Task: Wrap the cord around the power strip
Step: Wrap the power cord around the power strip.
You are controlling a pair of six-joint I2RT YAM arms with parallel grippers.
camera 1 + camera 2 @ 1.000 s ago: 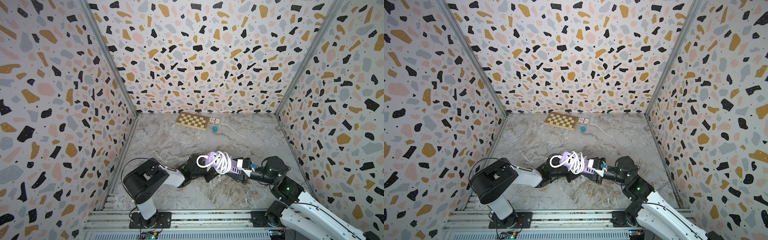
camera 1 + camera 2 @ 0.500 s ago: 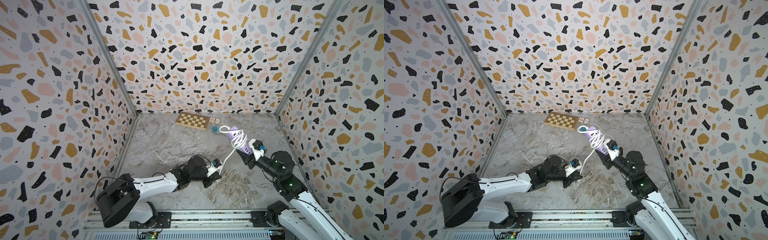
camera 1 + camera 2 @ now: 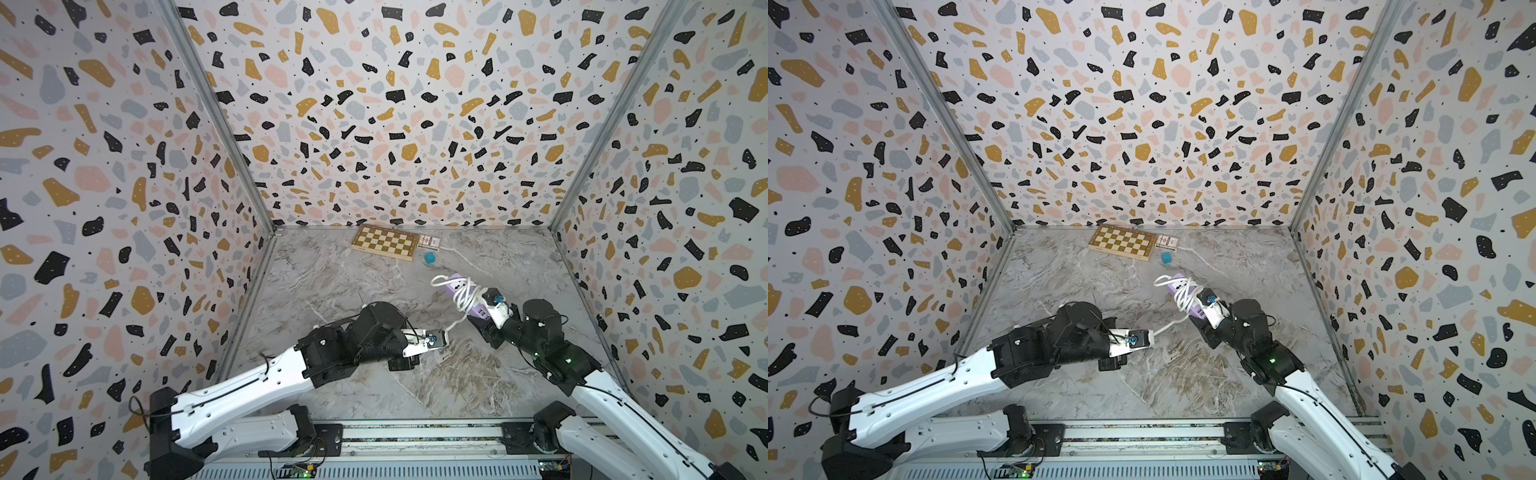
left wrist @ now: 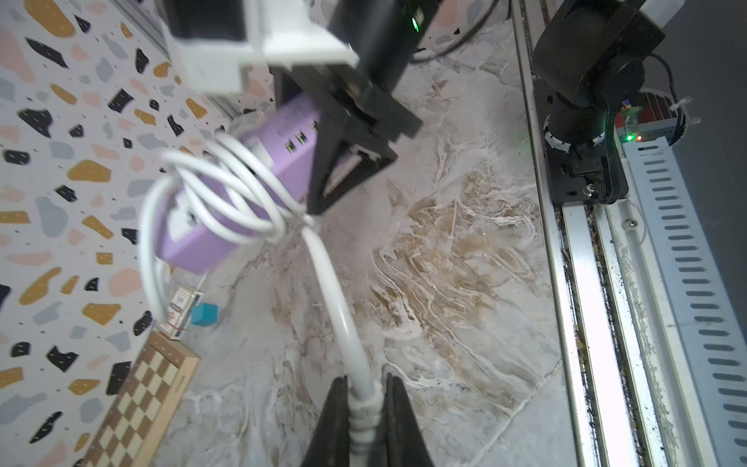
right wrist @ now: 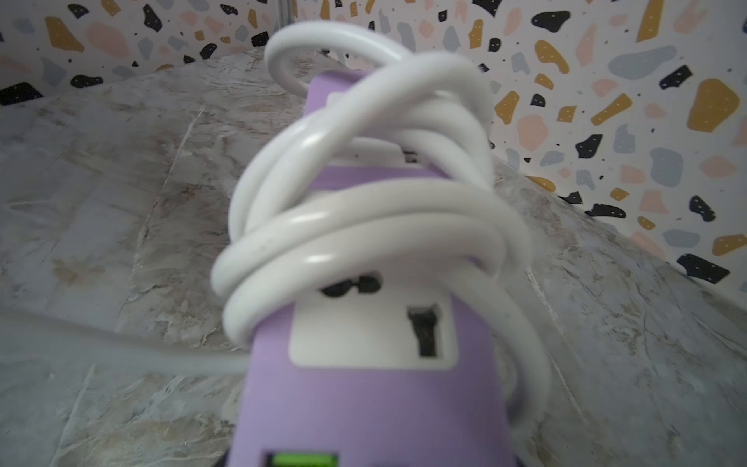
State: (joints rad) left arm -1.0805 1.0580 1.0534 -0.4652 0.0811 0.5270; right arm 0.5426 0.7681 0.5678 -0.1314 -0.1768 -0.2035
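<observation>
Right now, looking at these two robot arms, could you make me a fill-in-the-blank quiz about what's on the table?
The right gripper holds the lilac plastic power strip at its ___-port end.
The thick white cord, pinched by the left gripper, is coiled ___ the strip.
The small cube near the wooden chessboard is ___.
Missing words: USB; around; teal.
</observation>
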